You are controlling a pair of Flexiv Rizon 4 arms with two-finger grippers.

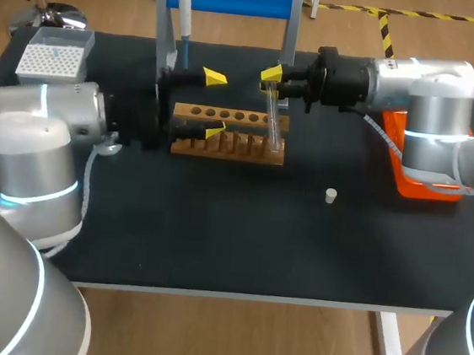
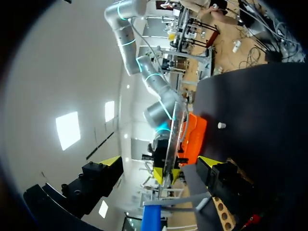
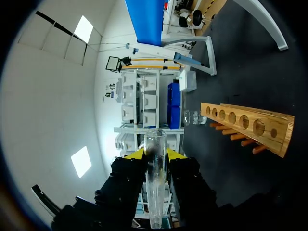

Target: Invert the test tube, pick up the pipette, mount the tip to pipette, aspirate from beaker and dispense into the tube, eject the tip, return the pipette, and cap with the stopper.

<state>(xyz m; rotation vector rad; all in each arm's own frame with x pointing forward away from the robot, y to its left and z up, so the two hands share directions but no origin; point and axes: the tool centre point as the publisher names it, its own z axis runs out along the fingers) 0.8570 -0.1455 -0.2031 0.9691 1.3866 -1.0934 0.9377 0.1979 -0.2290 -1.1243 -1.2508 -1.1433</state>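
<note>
Right wrist view: right end effector (image 3: 155, 153) pinches the glass test tube (image 3: 155, 202) near one end. Judged light, slippery and fragile, so grip gently. Left end effector (image 1: 215, 105) is spread.

Bright, even light fell from overhead on the wooden rack (image 1: 229, 134), which cast only a thin, soft shadow on the matte black table (image 1: 239, 237) just beneath its pegs. Near the rack, the test tube (image 3: 155, 192) carried pale glints along its glass. The left arm (image 1: 29, 134) and the right arm (image 1: 432, 96), either side of the rack, showed broad, soft highlights.
</note>
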